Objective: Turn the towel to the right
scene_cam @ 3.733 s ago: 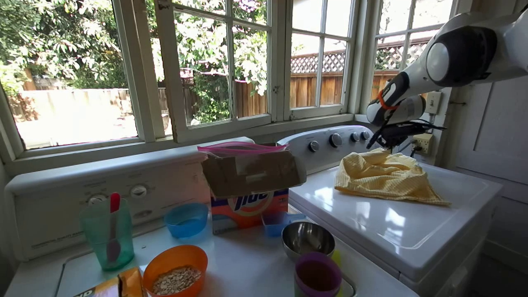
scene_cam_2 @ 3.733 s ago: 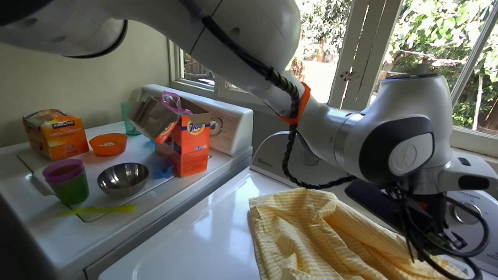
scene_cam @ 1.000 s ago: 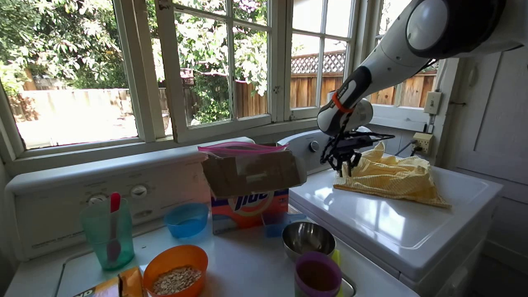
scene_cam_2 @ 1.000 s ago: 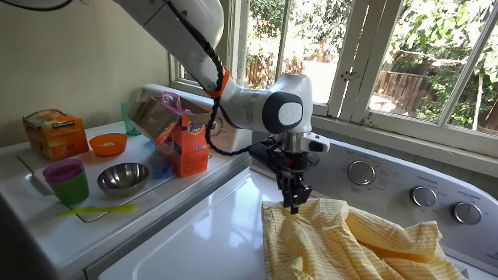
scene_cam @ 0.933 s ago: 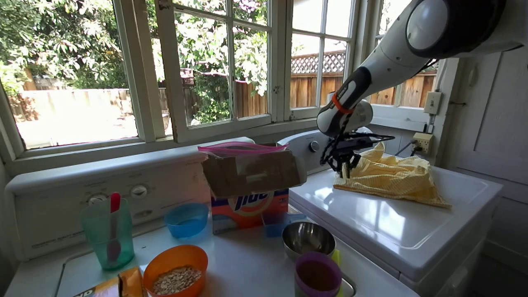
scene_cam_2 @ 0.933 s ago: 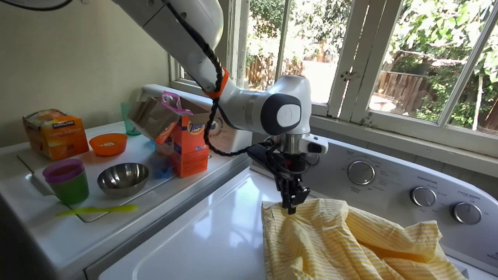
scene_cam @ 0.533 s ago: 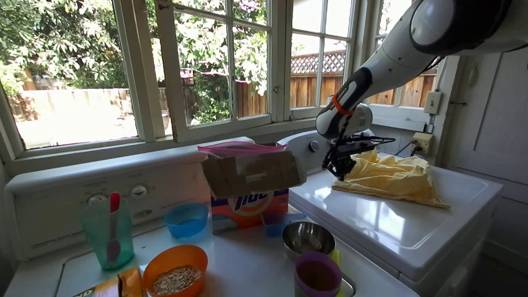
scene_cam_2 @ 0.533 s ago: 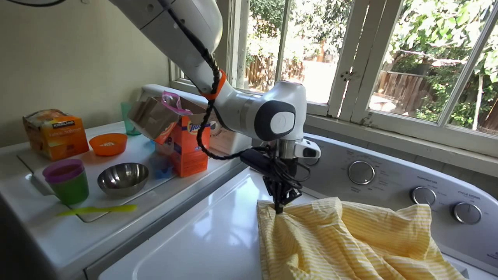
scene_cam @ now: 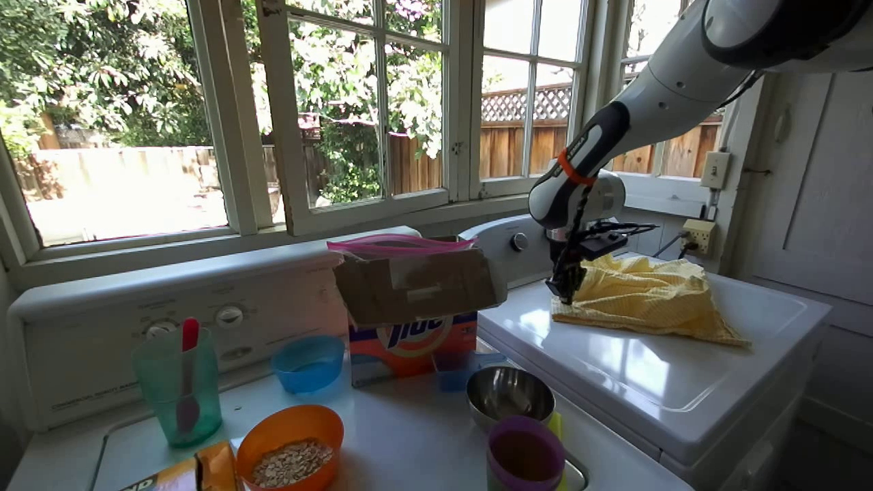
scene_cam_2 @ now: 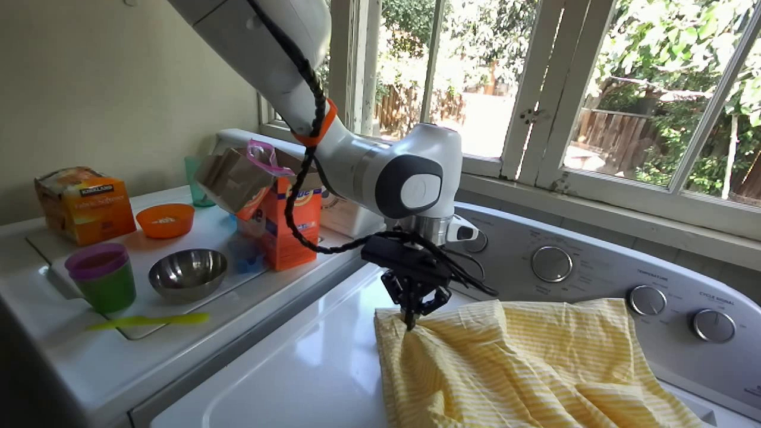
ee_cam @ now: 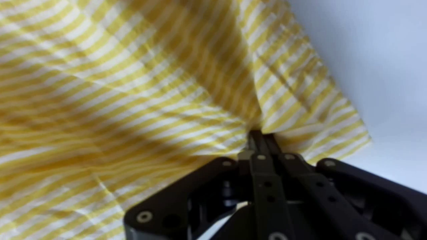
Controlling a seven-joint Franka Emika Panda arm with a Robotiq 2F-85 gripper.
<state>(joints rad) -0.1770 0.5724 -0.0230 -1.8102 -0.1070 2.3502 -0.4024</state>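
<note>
Evidently your end effector [ee_cam: 262,136] is clenched on a gathered bit of the towel [scene_cam_2: 511,356] just inside one corner, so raise that pinch slightly and swing it in a slow, level arc, letting the loose part follow rather than bunch or slip out. The towel lies rumpled on the white machine top [scene_cam_2: 297,368], near the control panel [scene_cam_2: 600,279]; in an exterior view its longest visible edge slants away from your pinch to a pointed corner [scene_cam: 728,334], and its long axis probably follows, though the folds leave that uncertain.
</note>
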